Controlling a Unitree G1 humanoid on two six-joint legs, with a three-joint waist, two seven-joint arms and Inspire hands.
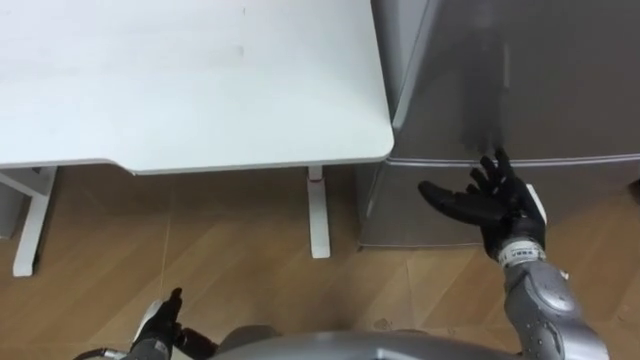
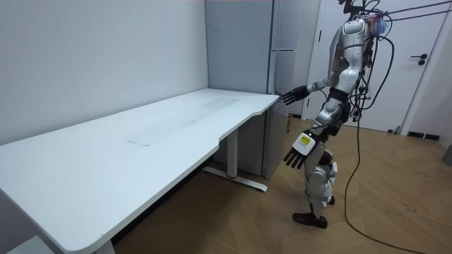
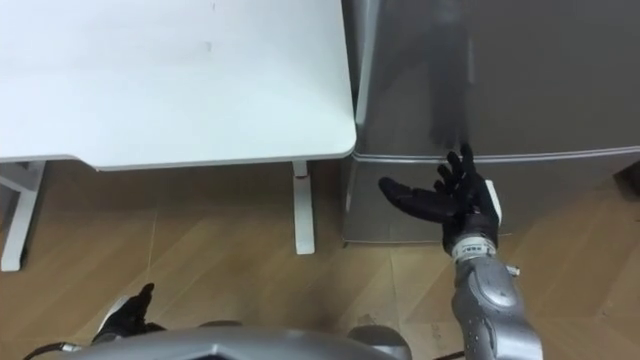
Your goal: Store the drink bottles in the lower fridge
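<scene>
While the robot is standing on the wooden floor (image 1: pixel 240 260) in front of a grey fridge (image 1: pixel 520 70), just past the rounded corner of a white table (image 1: pixel 200 80), its right hand (image 1: pixel 495 205) is being held up at the line where the upper door is meeting the lower fridge door (image 1: pixel 400 200). The fingers of that hand are being held straight and spread apart, the thumb pointing toward the table, and nothing is being grasped in them. The fingertips are being seen against the seam between the two doors, but whether they are touching the metal cannot be told. Both fridge doors are being seen closed, the lower one lying directly beneath the raised hand and next to the table's white leg (image 1: pixel 318 215).

The left hand (image 1: pixel 160 325) is being hung low beside the robot's thigh, well apart from the fridge and the table, its fingers loosely straight and carrying nothing. In the room view the same stance is being shown from the side: the body is being turned toward the fridge, the right arm is being stretched forward beside the table's corner, and the left arm is being let down on the side nearer the camera.
</scene>
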